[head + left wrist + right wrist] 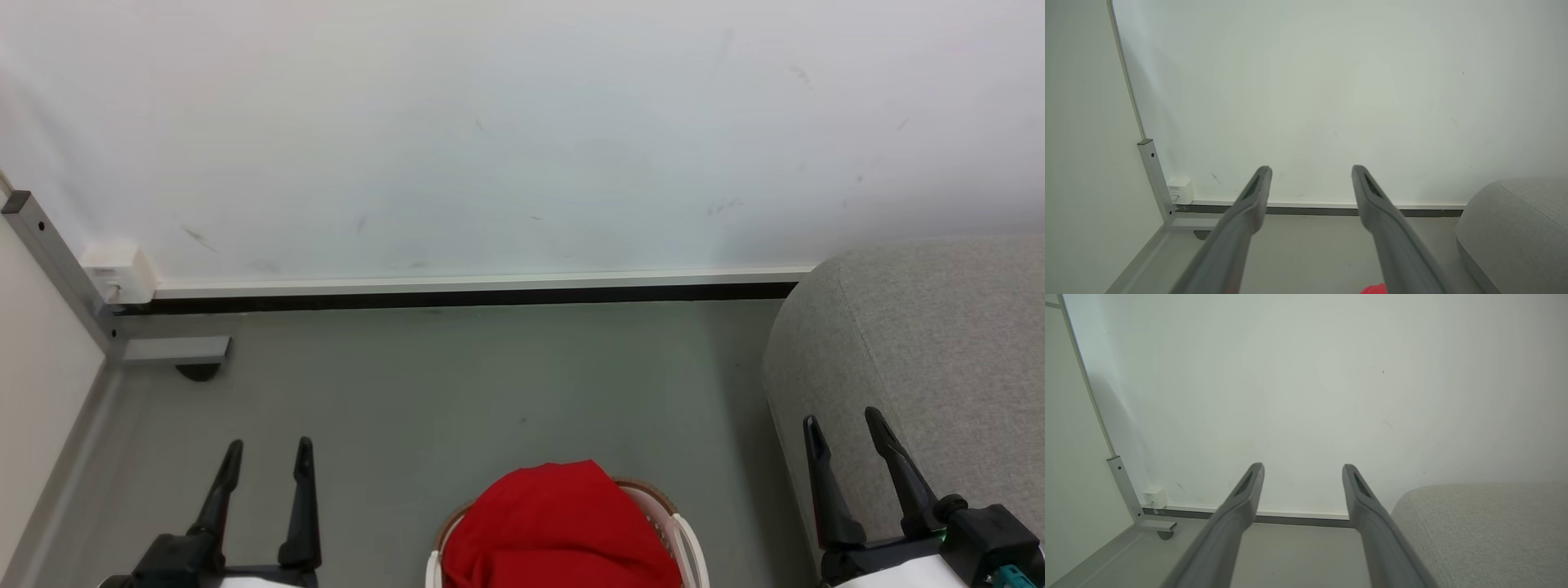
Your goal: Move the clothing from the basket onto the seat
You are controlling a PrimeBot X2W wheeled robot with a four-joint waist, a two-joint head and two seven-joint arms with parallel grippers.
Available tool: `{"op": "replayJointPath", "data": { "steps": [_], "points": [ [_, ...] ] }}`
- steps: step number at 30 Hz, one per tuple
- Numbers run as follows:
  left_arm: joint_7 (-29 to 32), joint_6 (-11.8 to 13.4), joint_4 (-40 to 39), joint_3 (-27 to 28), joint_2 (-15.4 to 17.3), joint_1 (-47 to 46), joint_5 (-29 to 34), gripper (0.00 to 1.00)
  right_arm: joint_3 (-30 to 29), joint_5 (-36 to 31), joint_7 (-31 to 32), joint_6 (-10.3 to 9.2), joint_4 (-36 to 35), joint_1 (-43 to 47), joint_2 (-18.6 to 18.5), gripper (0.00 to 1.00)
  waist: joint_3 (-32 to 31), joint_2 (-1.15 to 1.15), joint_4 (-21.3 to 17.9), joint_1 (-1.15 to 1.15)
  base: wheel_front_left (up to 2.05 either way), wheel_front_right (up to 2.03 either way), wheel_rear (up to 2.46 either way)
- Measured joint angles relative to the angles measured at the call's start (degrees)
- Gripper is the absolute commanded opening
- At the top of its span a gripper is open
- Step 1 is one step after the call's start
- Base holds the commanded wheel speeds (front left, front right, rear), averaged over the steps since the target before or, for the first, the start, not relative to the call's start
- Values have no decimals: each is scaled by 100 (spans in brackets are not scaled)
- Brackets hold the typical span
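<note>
Both wide open and empty: left end effector [269, 445], right end effector [842, 418]. The clothing [559, 523] in the basket [684, 535] sits roughly midway between them, seat [939, 343] by the right.

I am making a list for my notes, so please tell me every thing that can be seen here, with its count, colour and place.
shirt: one, bright red, heaped in the basket
basket: one, cream-white with brown rim, bottom middle of the head view
seat: one, light grey, at the right, near the wall
wall: one, white, at the back
floor: one, grey, before the wall
metal post: one, grey, left corner
small box: one, white, foot of the wall beside the post
left hand: one, dark, lower left, open and empty
right hand: one, dark, lower right before the seat, open and empty
</note>
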Motion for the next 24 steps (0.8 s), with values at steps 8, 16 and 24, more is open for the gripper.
{"op": "replayJointPath", "data": {
  "steps": [8, 16, 24],
  "points": [
    [0, -40, 31, 43, -8, 0, 0, 100, 36, 19, 0, 0, 2, -15, -12, 100, 7, 0, -3, 0, 0, 0, 0],
    [0, -49, 22, 36, -10, -23, -43, 100, 42, 31, 0, 0, -30, -104, -26, 100, 80, 0, -75, 0, 0, 0, 0],
    [0, -151, 127, -178, -13, -287, -140, 100, -87, 113, 0, 0, -136, -276, -48, 100, 309, 0, -205, 0, 0, 0, 0]
  ]
}}
